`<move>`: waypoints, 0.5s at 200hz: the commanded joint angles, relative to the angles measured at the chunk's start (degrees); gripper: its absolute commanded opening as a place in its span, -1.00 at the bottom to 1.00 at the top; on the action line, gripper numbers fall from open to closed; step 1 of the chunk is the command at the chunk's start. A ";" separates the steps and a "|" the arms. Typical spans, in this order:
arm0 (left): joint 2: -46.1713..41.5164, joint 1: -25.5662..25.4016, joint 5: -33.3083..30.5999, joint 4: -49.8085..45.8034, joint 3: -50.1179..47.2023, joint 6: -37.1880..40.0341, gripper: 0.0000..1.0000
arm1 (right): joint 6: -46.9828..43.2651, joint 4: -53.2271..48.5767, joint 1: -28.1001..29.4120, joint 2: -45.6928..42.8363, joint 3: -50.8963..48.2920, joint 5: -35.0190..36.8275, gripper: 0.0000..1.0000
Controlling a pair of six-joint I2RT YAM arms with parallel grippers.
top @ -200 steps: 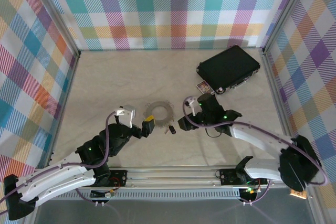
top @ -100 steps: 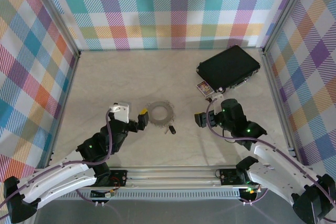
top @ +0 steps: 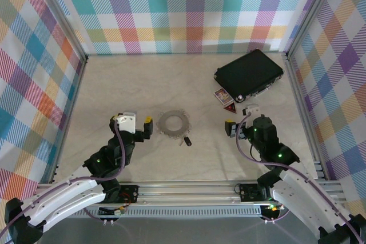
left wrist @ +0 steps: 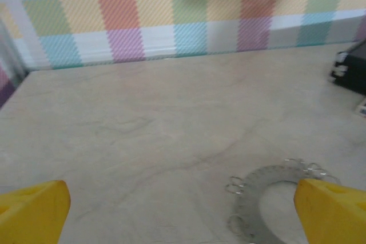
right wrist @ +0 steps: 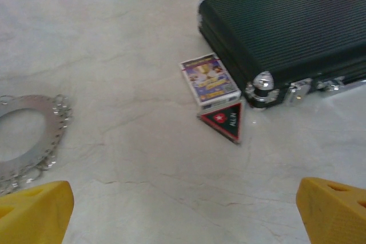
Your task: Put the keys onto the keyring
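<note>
Plainly the left gripper (left wrist: 183, 221) and right gripper (right wrist: 183, 221) both gaped wide, holding nothing. The key (top: 187, 140) lay at five o'clock of the flat keyring (top: 173, 122), just apart. It was too small to tell which way its blade pointed.

Both white-and-black jointed arms reach forward from their bases. The left two-finger gripper (top: 130, 120) is raised above the table, its jaws spread wide and empty, with its yellow fingertip pads (left wrist: 34, 212) at opposite corners of the wrist view. The right two-finger gripper (top: 243, 118) is equally wide apart, holding nothing
</note>
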 commanded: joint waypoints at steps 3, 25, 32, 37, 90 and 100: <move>0.92 2.05 -5.83 5.12 -2.57 2.62 1.00 | -0.91 5.50 -0.50 -1.13 -2.98 7.70 0.98; 3.06 4.79 -6.82 9.98 -4.91 3.51 0.99 | -2.11 8.53 -1.16 -1.05 -5.58 10.95 0.98; 3.93 5.76 -7.05 11.06 -5.39 3.59 1.00 | -2.64 9.41 -1.47 -0.60 -6.02 11.41 0.98; 4.65 6.57 -7.62 12.09 -5.55 3.60 1.00 | -2.85 9.48 -1.76 -0.34 -5.99 11.54 0.98; 11.71 13.30 -6.80 20.57 -7.54 5.91 1.00 | -8.08 20.78 -5.15 3.92 -12.26 9.50 0.98; 13.07 14.96 -5.66 22.20 -8.34 5.62 1.00 | -8.20 22.03 -6.02 5.03 -13.02 8.56 0.98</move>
